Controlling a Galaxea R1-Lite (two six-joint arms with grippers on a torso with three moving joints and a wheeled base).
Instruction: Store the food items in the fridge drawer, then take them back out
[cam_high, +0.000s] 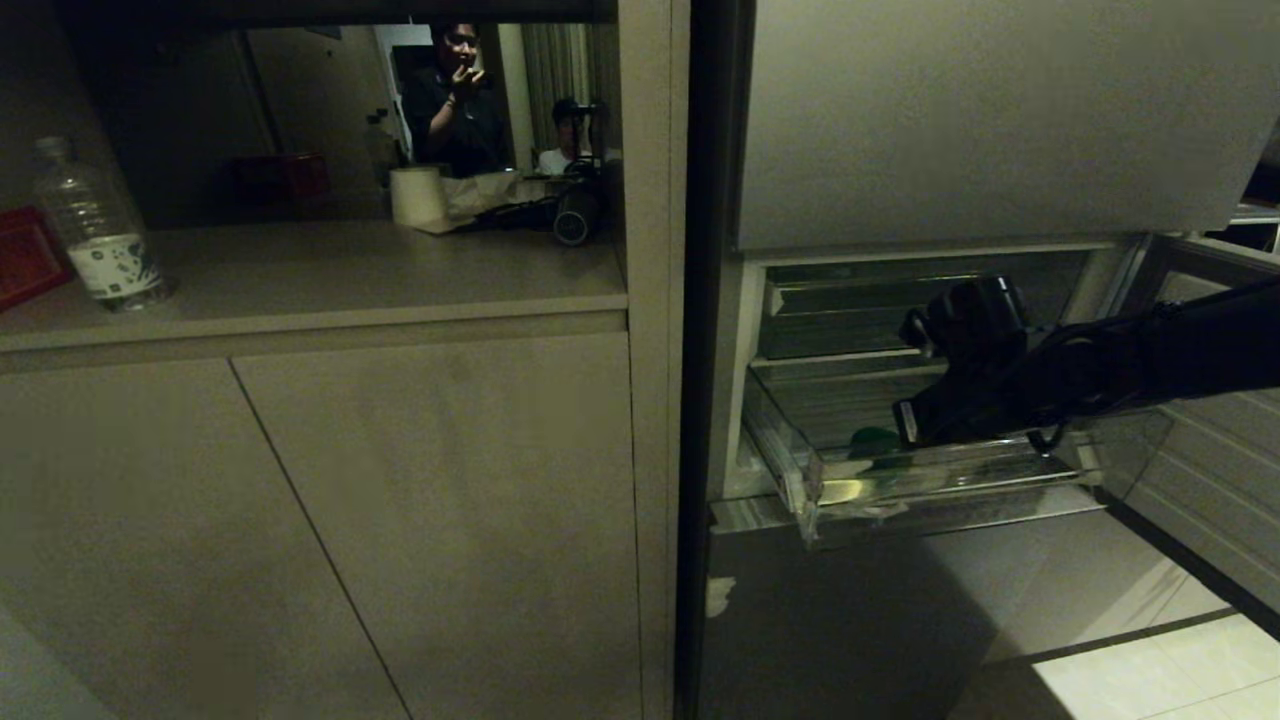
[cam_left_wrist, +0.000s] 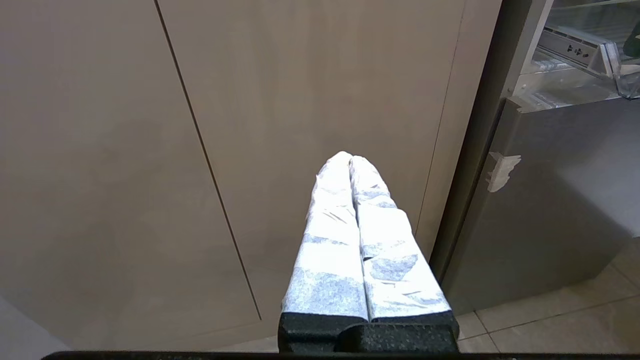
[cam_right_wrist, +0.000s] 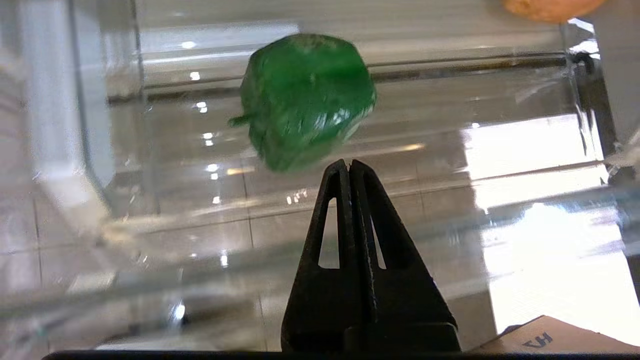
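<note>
Inside, the clear drawer (cam_high: 810, 480) stood pulled out from the fridge, with a green pepper (cam_right_wrist: 306, 100) lying on its floor; the right claw (cam_right_wrist: 348, 167) hung just in front of the pepper, apart from it, its black fingers pressed together and holding nothing; an orange item (cam_right_wrist: 547, 6) showed at the far edge; the left claw (cam_left_wrist: 351, 161), tips together and empty, faced the cabinet door (cam_left_wrist: 320, 100) beside the fridge.
</note>
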